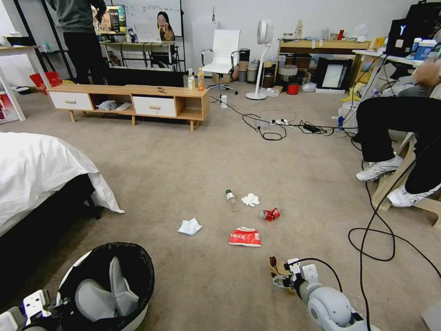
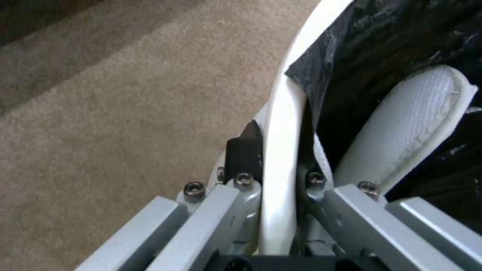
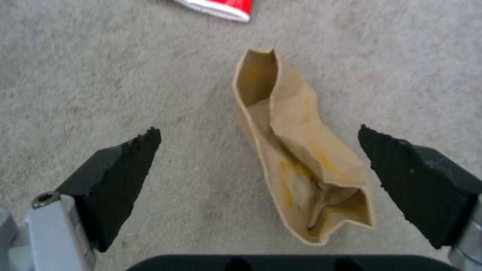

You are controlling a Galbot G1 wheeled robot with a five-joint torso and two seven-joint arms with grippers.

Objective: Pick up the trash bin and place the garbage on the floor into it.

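The trash bin (image 1: 133,271), white with a black bag over its rim, sits at the lower left; my left gripper (image 1: 55,305) is shut on its rim (image 2: 281,113), one finger outside and one inside. My right gripper (image 3: 258,150) is open well above the floor (image 1: 183,174), aimed down at the brown cardboard piece (image 3: 301,158), which lies below the pads without touching them. Farther out lie the red-white snack packet (image 1: 245,236), crushed red can (image 1: 270,214), two white tissues (image 1: 189,226) (image 1: 250,199) and a small green-capped bottle (image 1: 230,198).
A white padded item (image 2: 406,124) lies inside the bin. A white-sheeted bed (image 1: 41,170) stands on the left, with a low wooden cabinet (image 1: 133,101) far behind. Black cables (image 1: 367,239) loop on the carpet at right, near a seated person's shoes (image 1: 381,168).
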